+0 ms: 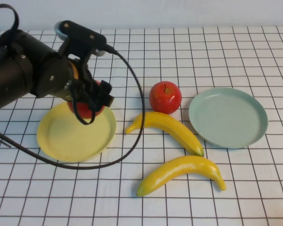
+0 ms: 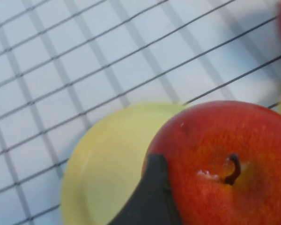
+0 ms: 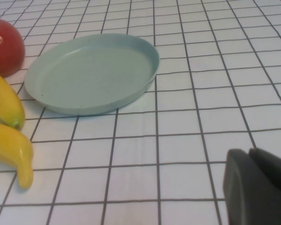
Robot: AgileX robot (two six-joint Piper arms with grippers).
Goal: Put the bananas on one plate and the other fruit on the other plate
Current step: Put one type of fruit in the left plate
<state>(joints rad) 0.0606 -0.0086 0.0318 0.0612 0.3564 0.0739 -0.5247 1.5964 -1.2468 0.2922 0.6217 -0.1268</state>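
Observation:
My left gripper [image 1: 90, 100] is shut on a red apple [image 1: 85, 109] and holds it over the far edge of the yellow plate [image 1: 66, 136]. In the left wrist view the apple [image 2: 225, 159] fills the lower right of the picture, with one dark finger [image 2: 150, 197] against it and the yellow plate [image 2: 107, 159] below. A second red apple [image 1: 165, 97] stands on the cloth between the plates. Two yellow bananas [image 1: 167, 129] [image 1: 181, 172] lie in front of it. The blue-green plate [image 1: 228, 117] is empty at the right. My right gripper [image 3: 260, 187] is out of the high view; its fingers are pressed together.
A white cloth with a black grid [image 1: 254, 188] covers the table. The left arm's black cable [image 1: 132, 132] loops across the cloth in front of the yellow plate. The right wrist view shows the blue-green plate [image 3: 91, 72], the apple [image 3: 4, 47] and both bananas' tips [image 3: 9, 140].

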